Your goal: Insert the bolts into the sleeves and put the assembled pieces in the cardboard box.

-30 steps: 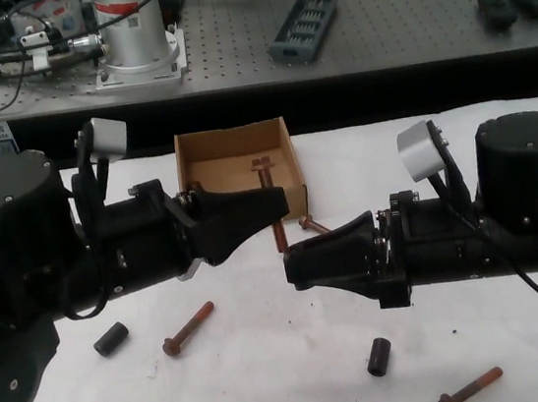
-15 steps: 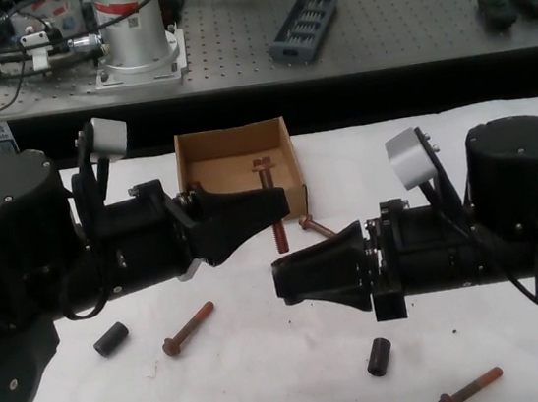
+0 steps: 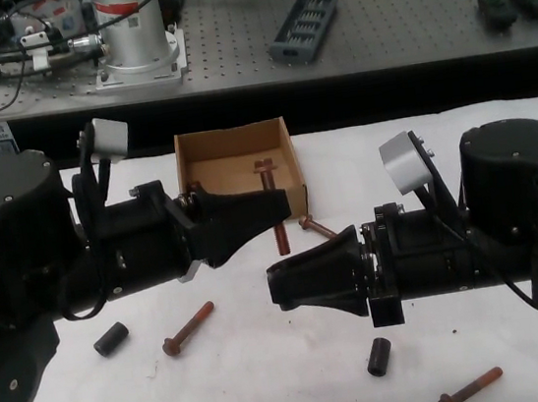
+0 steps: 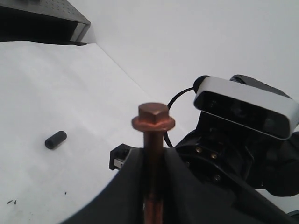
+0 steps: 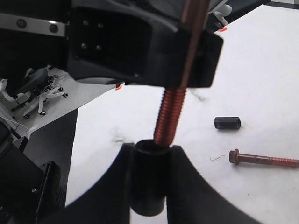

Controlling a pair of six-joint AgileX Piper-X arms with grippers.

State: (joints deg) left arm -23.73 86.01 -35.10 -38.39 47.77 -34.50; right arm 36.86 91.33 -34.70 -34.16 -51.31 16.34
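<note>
Cardboard box (image 3: 289,164) stands on the white sheet (image 3: 273,379) beyond both grippers, with one boxed bolt (image 3: 263,170) lying in it. You don't need the box yet.

Step in hand (judged): mating, first entry.
- Left gripper (image 3: 272,207) is clamped tight on the copper bolt (image 4: 153,122), which stands upright, head up, thread down.
- Right gripper (image 5: 149,156) is closed round the black sleeve (image 5: 150,179), bore facing up, directly under the thread.
- The thread tip hangs just above the sleeve mouth.

How to do it well:
- Move one arm only and keep the other as a fixed fixture.
- Check that the axes line up first. In the right wrist view the thread seems to lean slightly against the bore, so correct that before you push.
- Feed slowly and straight, because the thread crests may catch on the rim.
- Release neither grip until the shank is well seated.

Hard to make out:
- You cannot tell exactly how far the tip is above the rim.
- The left fingers (image 4: 182,182) cover the bolt's mid-shank.
- In the high view the sleeve is buried in the right gripper, so judge alignment from the wrist views.
- The boxed bolt is too small to show whether it wears a sleeve.
- Spares on the sheet: loose bolts (image 3: 189,328), loose sleeves (image 3: 378,356).
</note>
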